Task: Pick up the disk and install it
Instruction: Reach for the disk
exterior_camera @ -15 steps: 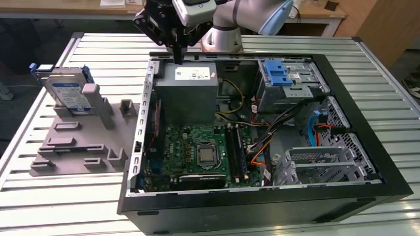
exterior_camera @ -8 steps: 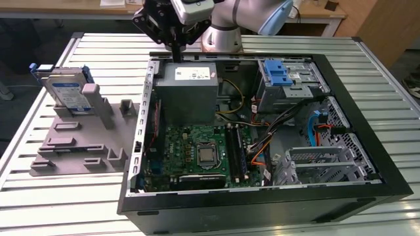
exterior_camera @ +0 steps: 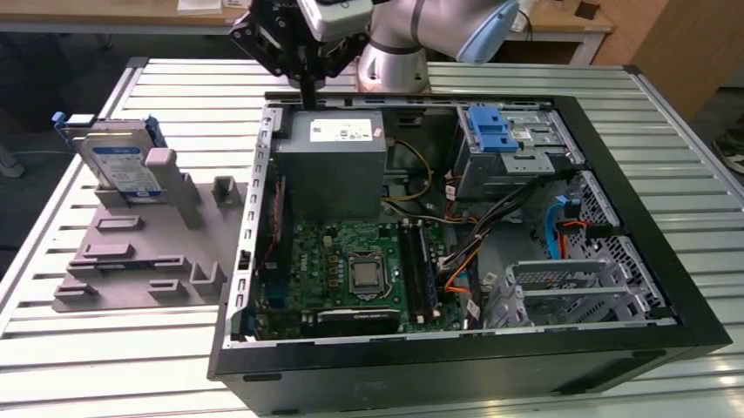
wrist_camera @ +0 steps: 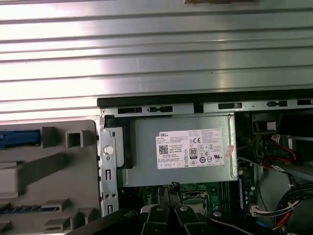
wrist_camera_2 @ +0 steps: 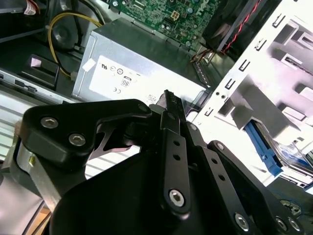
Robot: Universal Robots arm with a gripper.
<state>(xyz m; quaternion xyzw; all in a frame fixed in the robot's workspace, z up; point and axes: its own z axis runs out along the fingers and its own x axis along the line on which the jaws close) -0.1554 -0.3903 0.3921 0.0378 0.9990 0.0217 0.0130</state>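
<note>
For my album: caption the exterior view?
Robot gripper above the open computer case; the disk stands in a grey holder.

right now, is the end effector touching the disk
Apart: the exterior view shows the end effector over the power supply, the disk away in its grey holder.

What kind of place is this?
Probably a robotics lab or workshop. An open computer case lies on a slatted metal table, a robot arm reaches over it, and the disk stands in a grey holder beside the case.
</note>
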